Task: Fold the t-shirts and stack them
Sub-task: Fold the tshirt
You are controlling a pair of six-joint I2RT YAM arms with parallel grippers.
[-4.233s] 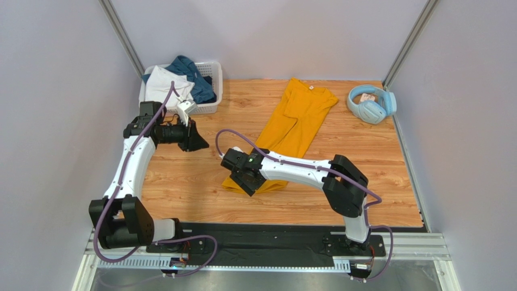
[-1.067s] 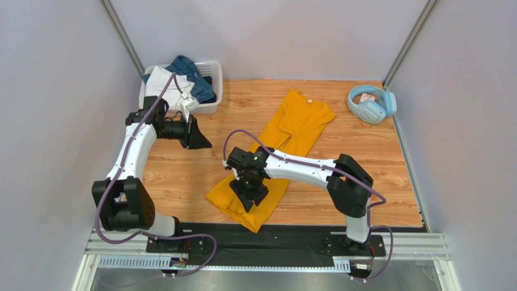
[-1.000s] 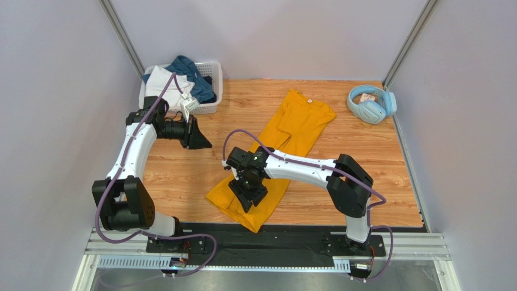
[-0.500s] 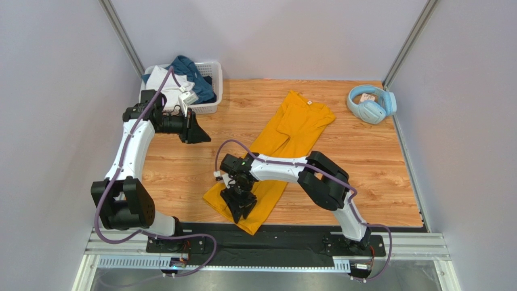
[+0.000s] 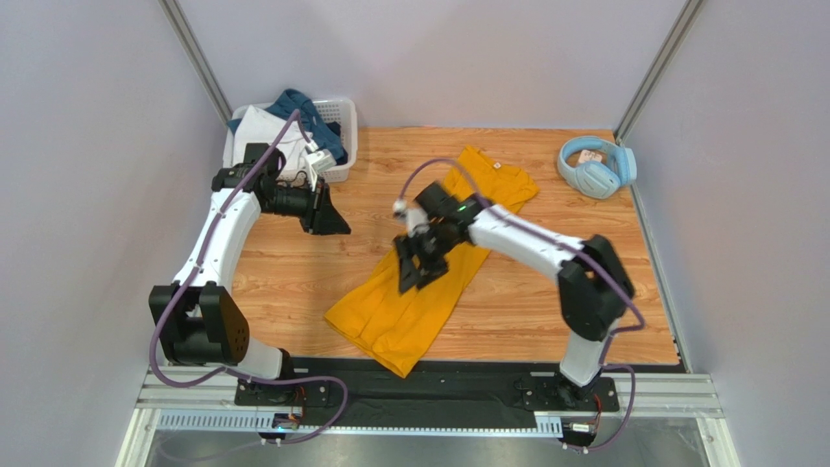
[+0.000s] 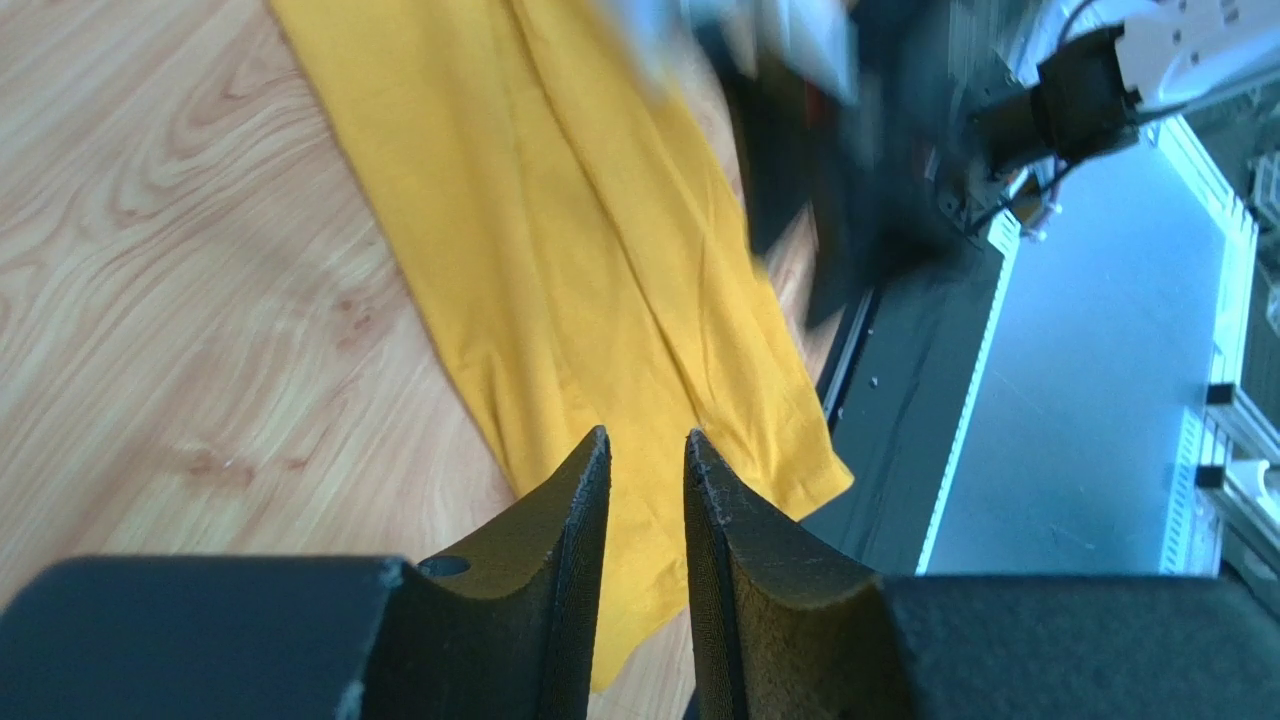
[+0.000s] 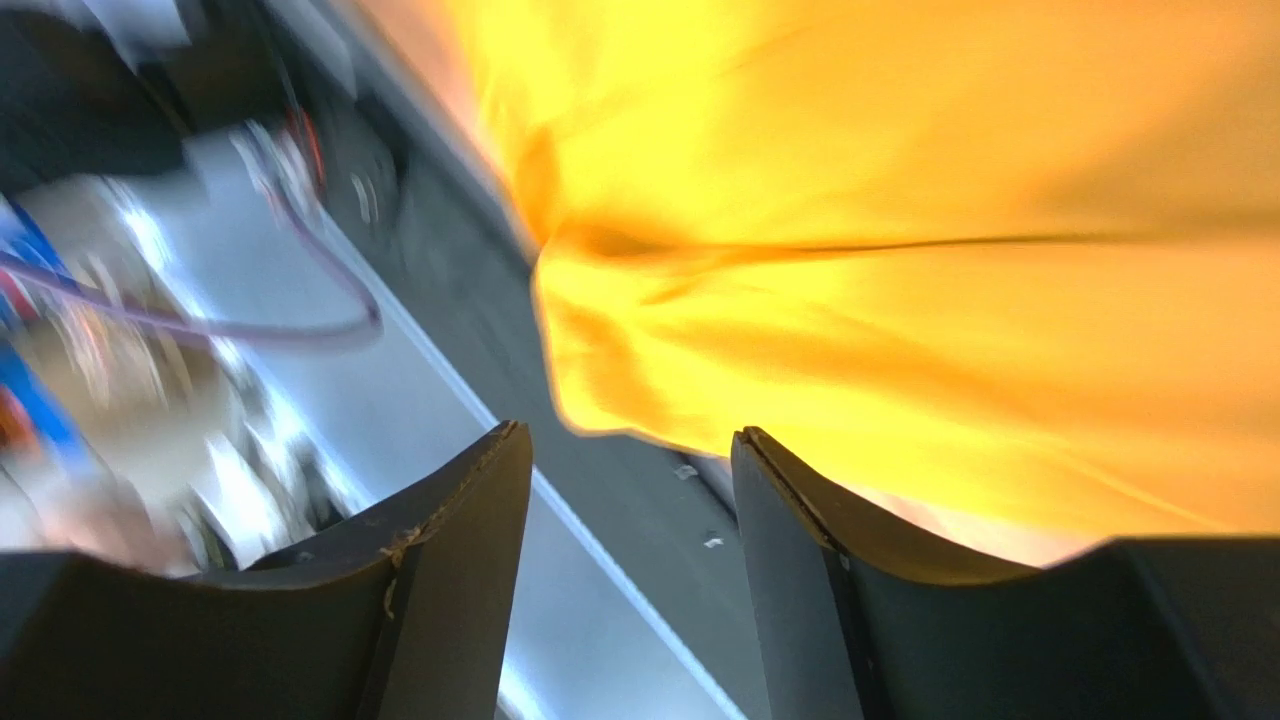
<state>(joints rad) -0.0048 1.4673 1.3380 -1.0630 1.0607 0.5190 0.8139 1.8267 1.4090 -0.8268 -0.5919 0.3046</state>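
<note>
A mustard-yellow t-shirt (image 5: 409, 306) lies on the wooden table as a long strip folded lengthwise, running diagonally from the back centre to the front edge. My right gripper (image 5: 414, 272) hovers over the strip's middle, open and holding nothing. Its wrist view is blurred and shows the yellow cloth (image 7: 932, 225) beyond the empty gap of the right gripper (image 7: 631, 432). My left gripper (image 5: 336, 226) hangs above bare wood left of the shirt. The jaws of the left gripper (image 6: 646, 435) stand narrowly apart with nothing between them, and the yellow strip (image 6: 601, 255) lies beyond.
A white lattice basket (image 5: 336, 173) at the back left holds a white garment (image 5: 263, 131) and a teal-blue one (image 5: 317, 131). Light-blue headphones (image 5: 596, 165) sit at the back right. The black base rail (image 5: 468, 384) runs just past the shirt's near end.
My right gripper has risen from the shirt's near end and swung back over the strip's middle. The left arm shifted slightly right.
</note>
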